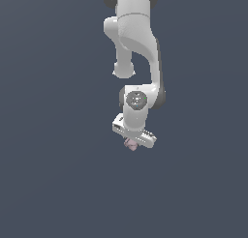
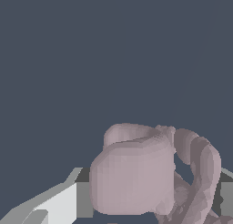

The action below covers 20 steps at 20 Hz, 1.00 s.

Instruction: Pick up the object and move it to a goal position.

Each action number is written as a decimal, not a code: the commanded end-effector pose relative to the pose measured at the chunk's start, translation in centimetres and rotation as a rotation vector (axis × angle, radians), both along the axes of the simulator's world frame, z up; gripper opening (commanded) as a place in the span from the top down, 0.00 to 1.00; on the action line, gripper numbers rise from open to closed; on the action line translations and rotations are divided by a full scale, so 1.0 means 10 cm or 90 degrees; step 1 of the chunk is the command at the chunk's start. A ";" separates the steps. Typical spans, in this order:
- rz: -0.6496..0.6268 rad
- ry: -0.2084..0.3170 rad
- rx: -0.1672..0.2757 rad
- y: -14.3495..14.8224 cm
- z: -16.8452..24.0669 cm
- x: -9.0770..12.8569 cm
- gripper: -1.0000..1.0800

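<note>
The object (image 1: 130, 144) is a tiny pale pink lump with mauve shading, just under the white hand in the exterior view. My gripper (image 1: 131, 142) points down and is shut on it. In the wrist view the object (image 2: 136, 177) fills the space between the two fingers: a blocky body with a curved loop on one side. One white and grey finger (image 2: 59, 202) touches one side of it. The other finger (image 2: 226, 191) shows only at the picture's edge. No goal mark shows in either view.
The white arm (image 1: 138, 43) reaches down from the top of the exterior view. All around is a plain dark grey-blue surface (image 1: 48, 174) with no other objects or edges in view.
</note>
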<state>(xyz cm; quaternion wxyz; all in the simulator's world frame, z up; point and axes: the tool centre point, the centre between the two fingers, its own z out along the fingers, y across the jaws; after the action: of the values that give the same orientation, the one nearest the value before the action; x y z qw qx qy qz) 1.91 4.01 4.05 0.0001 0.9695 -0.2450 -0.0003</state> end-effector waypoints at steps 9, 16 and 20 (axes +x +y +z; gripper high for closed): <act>0.000 0.000 0.000 0.00 0.00 0.00 1.00; 0.000 0.000 0.000 -0.13 0.00 -0.07 1.00; 0.000 0.000 0.000 -0.34 0.00 -0.17 1.00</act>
<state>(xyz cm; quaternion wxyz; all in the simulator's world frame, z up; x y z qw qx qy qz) 0.59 1.57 4.05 -0.0004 0.9697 -0.2441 -0.0001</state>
